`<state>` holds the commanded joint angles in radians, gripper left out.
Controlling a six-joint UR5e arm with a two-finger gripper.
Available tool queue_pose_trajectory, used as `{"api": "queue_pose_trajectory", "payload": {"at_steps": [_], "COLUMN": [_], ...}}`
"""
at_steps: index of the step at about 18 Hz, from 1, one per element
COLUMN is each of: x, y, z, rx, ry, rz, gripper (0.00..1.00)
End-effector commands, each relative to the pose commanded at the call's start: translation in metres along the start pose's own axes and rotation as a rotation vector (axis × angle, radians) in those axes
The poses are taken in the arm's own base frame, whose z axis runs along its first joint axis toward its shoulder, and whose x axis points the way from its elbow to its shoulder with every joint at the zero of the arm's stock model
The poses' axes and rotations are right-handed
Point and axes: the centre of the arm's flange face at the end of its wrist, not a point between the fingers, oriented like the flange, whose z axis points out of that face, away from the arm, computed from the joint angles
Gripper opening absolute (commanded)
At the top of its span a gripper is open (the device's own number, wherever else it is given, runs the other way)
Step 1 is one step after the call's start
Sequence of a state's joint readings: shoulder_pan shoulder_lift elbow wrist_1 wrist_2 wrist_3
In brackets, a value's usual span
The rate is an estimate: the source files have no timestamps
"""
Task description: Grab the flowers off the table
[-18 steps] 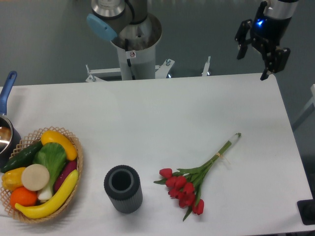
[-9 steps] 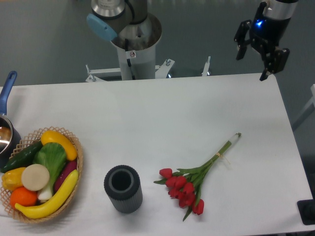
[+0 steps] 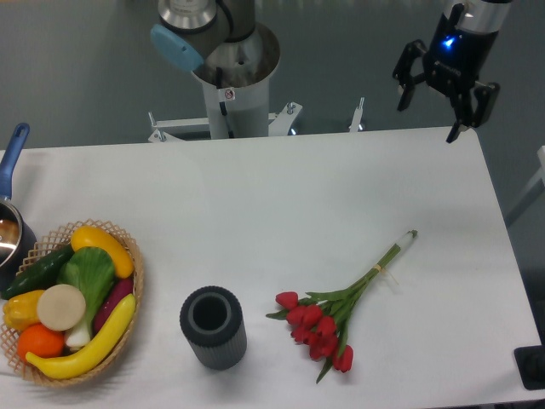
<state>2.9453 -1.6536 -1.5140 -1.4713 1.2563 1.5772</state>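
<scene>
wicker basket point(image 3: 134, 281) of produce; hollow dark cylinder point(image 3: 213, 327)

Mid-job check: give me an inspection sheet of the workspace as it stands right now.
Surface: white table, flat, no spills seen.
Job's things: flowers, red tulips lying flat near the front edge, pale stem ends pointing toward the far right; untouched.
Clutter: dark ribbed cylinder upright, left of the tulips; wicker basket of produce at front left; blue-handled pot at the left edge.
Grippers: pincer open, empty, above the far right corner.
Cables: a black one at the robot base behind the table.
Surroundings: robot base behind the table, grey floor.
</scene>
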Motion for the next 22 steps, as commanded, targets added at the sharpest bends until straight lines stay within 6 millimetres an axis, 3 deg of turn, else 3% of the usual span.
{"api": "queue_pose_trajectory", "payload": {"at_steps": [4,6,11,17,22], "x": [0.006,0.011,0.027,0.029,0.019], "y": [-0.004,-0.021,-0.050,-0.049,-0.051], "z": [0.015,0.025,0.078,0.104,0.153], "rx": [0.017,0.031,0.063,0.064,0.051], "ry": [0.025,0.024,-0.113,-0.161,-0.078], "rz": [-0.076,-0.080,-0.087,-0.056,-0.058], "gripper": [1.00,1.00,1.00,1.00,1.00]}}
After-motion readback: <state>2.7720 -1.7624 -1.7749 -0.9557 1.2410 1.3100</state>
